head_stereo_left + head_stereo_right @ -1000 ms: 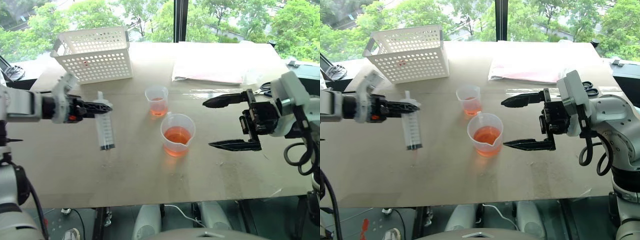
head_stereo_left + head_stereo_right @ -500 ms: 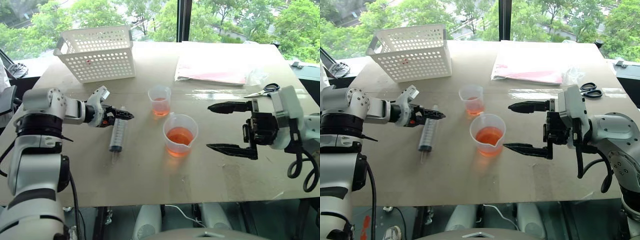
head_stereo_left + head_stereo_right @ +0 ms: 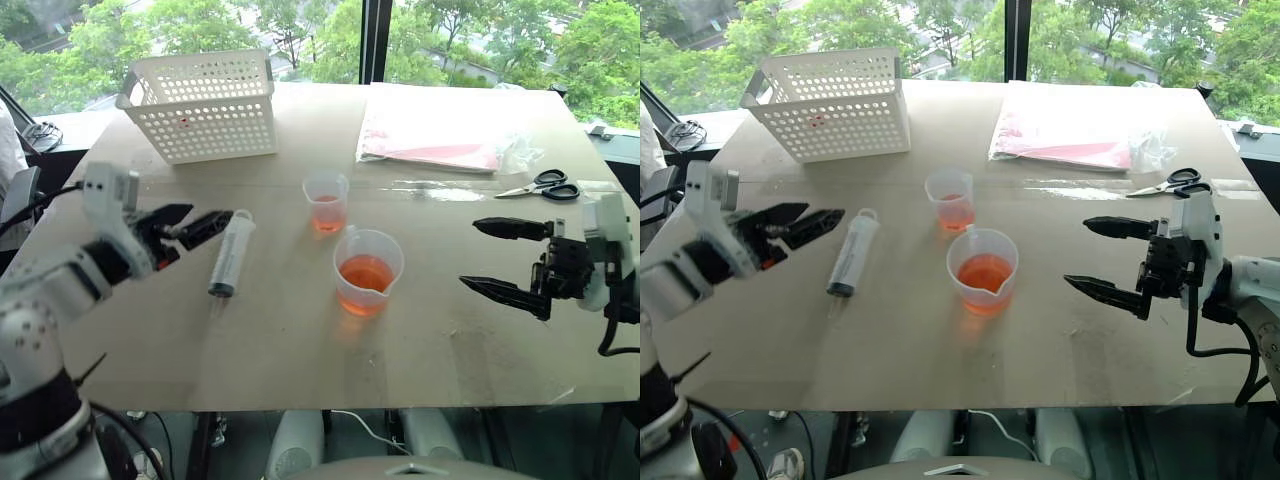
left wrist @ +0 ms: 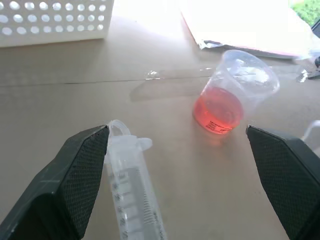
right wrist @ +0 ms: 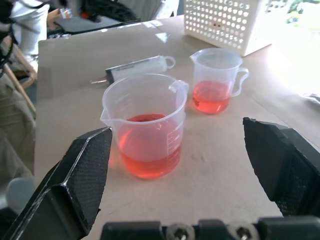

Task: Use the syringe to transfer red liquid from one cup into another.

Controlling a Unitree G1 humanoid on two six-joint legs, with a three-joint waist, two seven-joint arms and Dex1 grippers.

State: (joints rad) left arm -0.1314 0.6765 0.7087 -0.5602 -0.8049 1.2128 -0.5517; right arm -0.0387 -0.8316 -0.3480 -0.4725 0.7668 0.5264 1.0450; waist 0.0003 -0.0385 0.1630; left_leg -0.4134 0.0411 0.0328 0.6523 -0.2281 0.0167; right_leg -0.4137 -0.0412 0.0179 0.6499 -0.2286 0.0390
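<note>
Left eye view: your syringe (image 3: 230, 254) lay flat on the table (image 3: 300, 340), just past the left gripper (image 3: 195, 222), jaws wide.
Right gripper (image 3: 505, 260): spread wide, empty.
Risk: regrasping carelessly could roll it into the beaker (image 3: 367, 271) (red liquid (image 3: 364, 272) spills); small cup (image 3: 326, 201) stood behind.

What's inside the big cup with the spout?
The big cup holds orange-red liquid, filling roughly its lower half. Nothing else shows in it, and its clear wall hides nothing. The small cup behind it holds a shallower layer of the same colour.
</note>
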